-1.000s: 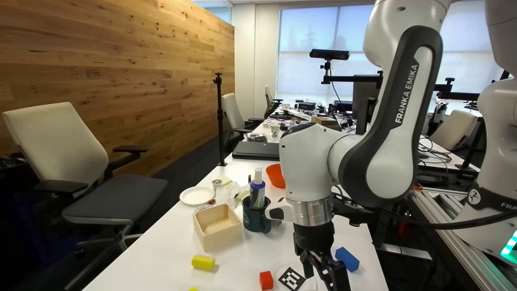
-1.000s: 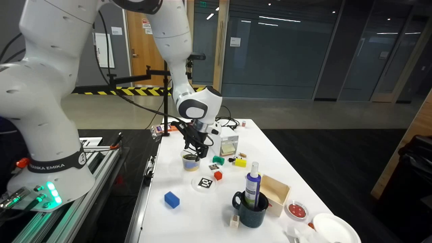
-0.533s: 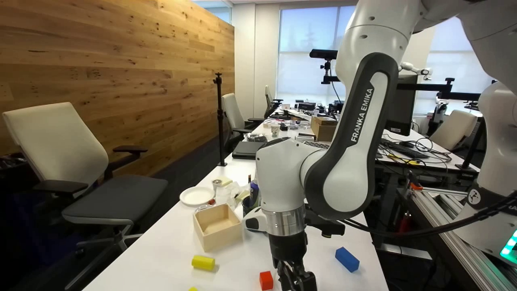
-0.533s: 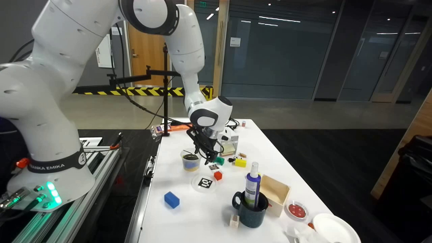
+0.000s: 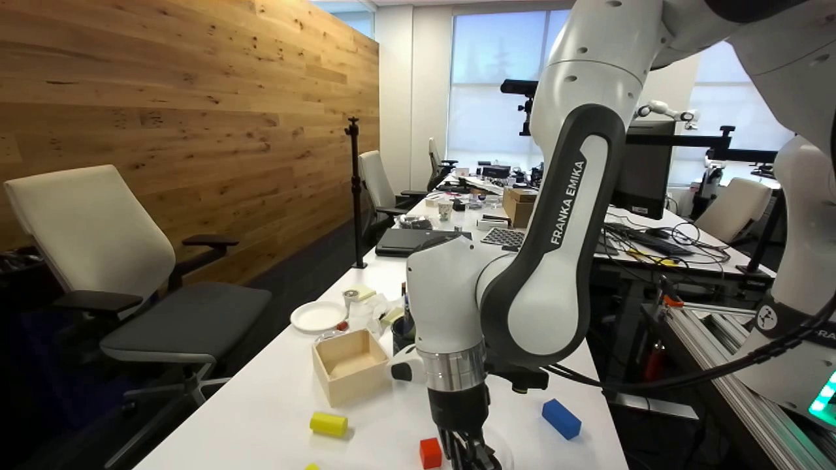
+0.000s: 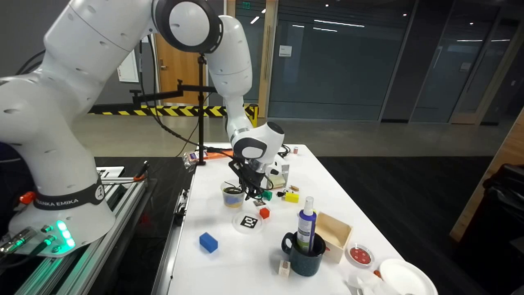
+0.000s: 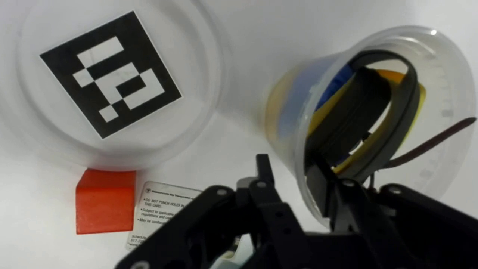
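Observation:
In the wrist view my gripper (image 7: 290, 162) straddles the wall of a clear plastic cup (image 7: 444, 93). One finger stands outside the cup and the other reaches inside, close to the rim. A gap remains between the fingers, and the rim does not look pinched. Inside the cup lie dark and yellow ring-shaped things (image 7: 351, 116), something blue, and a thin brown stick (image 7: 429, 145). Both exterior views show the gripper (image 6: 250, 196) low over the table. A red block (image 7: 105, 201) sits nearby, beside a printed card (image 7: 160, 209) and a clear lid (image 7: 199, 56) bearing a black-and-white marker (image 7: 112, 74).
A blue block (image 6: 208, 242), yellow cylinder (image 5: 328, 424) and green piece (image 6: 267, 195) lie on the table. Further off stand an open wooden box (image 5: 351, 369), a dark mug (image 6: 305, 259) holding a spray bottle (image 6: 306, 225), and a white plate (image 5: 318, 316).
The gripper has moved sideways and lower, leftward in one exterior picture and rightward in the other. Its fingers have drawn closer together. The cup has shifted slightly.

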